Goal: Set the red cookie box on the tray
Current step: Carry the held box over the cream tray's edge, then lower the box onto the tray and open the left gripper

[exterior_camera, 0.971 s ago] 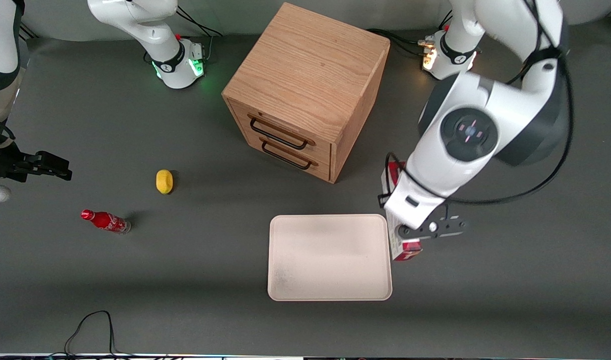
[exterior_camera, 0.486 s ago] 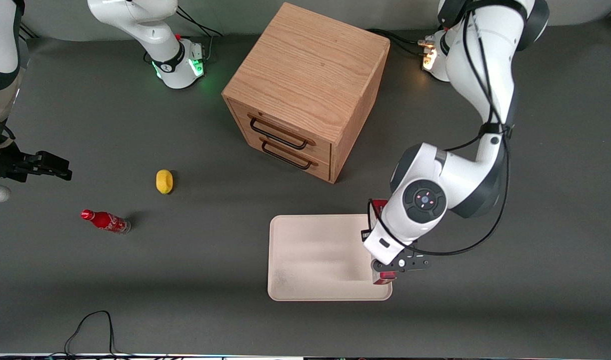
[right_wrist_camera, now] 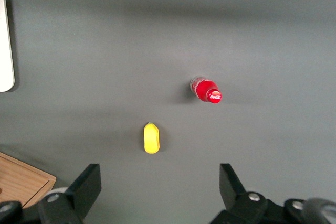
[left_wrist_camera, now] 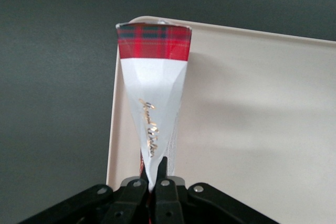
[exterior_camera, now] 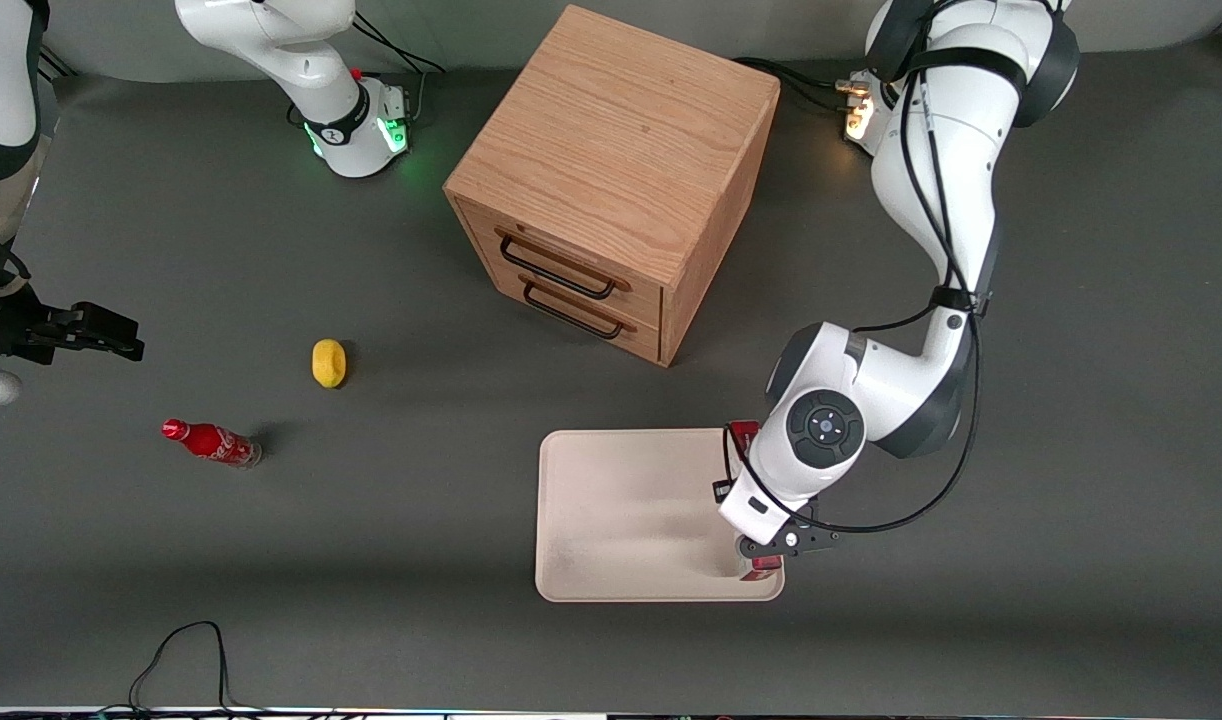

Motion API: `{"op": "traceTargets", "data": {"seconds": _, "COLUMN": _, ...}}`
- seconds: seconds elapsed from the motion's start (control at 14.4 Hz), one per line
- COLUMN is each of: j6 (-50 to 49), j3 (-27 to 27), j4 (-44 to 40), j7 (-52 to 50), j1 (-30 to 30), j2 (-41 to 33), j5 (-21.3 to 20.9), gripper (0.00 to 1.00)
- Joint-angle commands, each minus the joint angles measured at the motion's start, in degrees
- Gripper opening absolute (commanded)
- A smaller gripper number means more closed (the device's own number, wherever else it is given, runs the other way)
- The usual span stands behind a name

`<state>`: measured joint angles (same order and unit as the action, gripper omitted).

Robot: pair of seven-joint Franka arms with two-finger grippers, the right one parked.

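Gripper [exterior_camera: 771, 553] jaws clamp my box [left_wrist_camera: 153, 80] over the tray [exterior_camera: 611, 510] edge nearest the working arm — I'd lower gently, keep it inside the rim, then release.

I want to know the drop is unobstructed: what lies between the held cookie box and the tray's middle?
Nothing: in both the front and left wrist views, the gripper holds the red cookie box over the tray edge toward the working arm's end; the tray floor alongside is bare.
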<state>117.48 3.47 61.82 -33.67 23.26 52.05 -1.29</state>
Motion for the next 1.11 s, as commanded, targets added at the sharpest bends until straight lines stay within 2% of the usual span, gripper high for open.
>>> {"op": "traceTargets", "data": {"seconds": 0.0, "j6": 2.0, "j3": -0.3, "j4": 1.1, "j7": -0.8, "j1": 0.2, "j2": 0.6, "j5": -1.3, "gripper": 0.0}}
{"op": "traceTargets", "data": {"seconds": 0.42, "j6": 2.6, "j3": -0.3, "j4": 1.3, "j7": -0.3, "j1": 0.2, "j2": 1.4, "j5": -2.9, "gripper": 0.0}}
{"op": "traceTargets", "data": {"seconds": 0.49, "j6": 2.6, "j3": -0.3, "j4": 1.5, "j7": -0.2, "j1": 0.2, "j2": 1.4, "j5": -2.9, "gripper": 0.27}}
{"op": "traceTargets", "data": {"seconds": 0.55, "j6": 2.6, "j3": -0.3, "j4": 1.6, "j7": -0.2, "j1": 0.3, "j2": 1.4, "j5": -3.4, "gripper": 0.72}}
{"op": "traceTargets", "data": {"seconds": 0.62, "j6": 2.7, "j3": -0.3, "j4": 1.9, "j7": -0.4, "j1": 0.6, "j2": 1.2, "j5": -3.9, "gripper": 0.74}}
{"op": "traceTargets", "data": {"seconds": 0.69, "j6": 2.6, "j3": -0.3, "j4": 1.9, "j7": -0.7, "j1": 1.0, "j2": 1.0, "j5": -4.1, "gripper": 0.83}}
{"op": "traceTargets", "data": {"seconds": 0.76, "j6": 2.4, "j3": -0.3, "j4": 2.0, "j7": -0.8, "j1": 1.1, "j2": 0.9, "j5": -4.2, "gripper": 0.86}}
{"op": "traceTargets", "data": {"seconds": 0.9, "j6": 1.0, "j3": -0.4, "j4": 1.9, "j7": -1.0, "j1": 1.1, "j2": 0.1, "j5": -4.7, "gripper": 0.87}}
{"op": "traceTargets", "data": {"seconds": 1.04, "j6": -4.9, "j3": -0.4, "j4": 1.3, "j7": -1.0, "j1": 1.1, "j2": -1.8, "j5": -4.4, "gripper": 0.87}}
